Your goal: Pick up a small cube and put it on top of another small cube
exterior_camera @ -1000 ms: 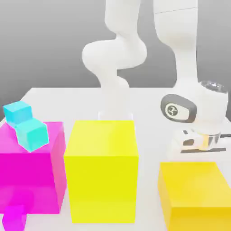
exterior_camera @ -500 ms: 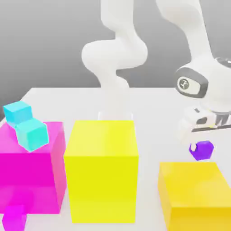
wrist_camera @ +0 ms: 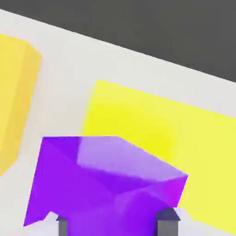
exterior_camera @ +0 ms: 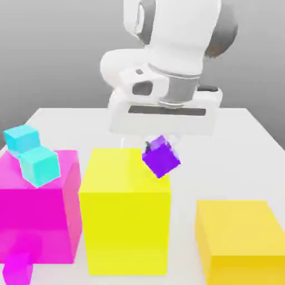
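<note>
Below the end effector (exterior_camera: 161,146) stands the big yellow block (exterior_camera: 124,209). Clamped between its fingers hangs the purple cube (exterior_camera: 161,157), tilted. Likely light, stiff and smooth, so flat opposite faces suit best. The cyan cube (exterior_camera: 21,138) sits well apart, on the magenta block (exterior_camera: 39,214).

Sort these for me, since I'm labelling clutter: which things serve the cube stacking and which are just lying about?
Job:
purple cube, held in the gripper
sky-cyan cube

Lying about:
turquoise cube
magenta block
yellow block
second yellow block
small magenta cube
</note>
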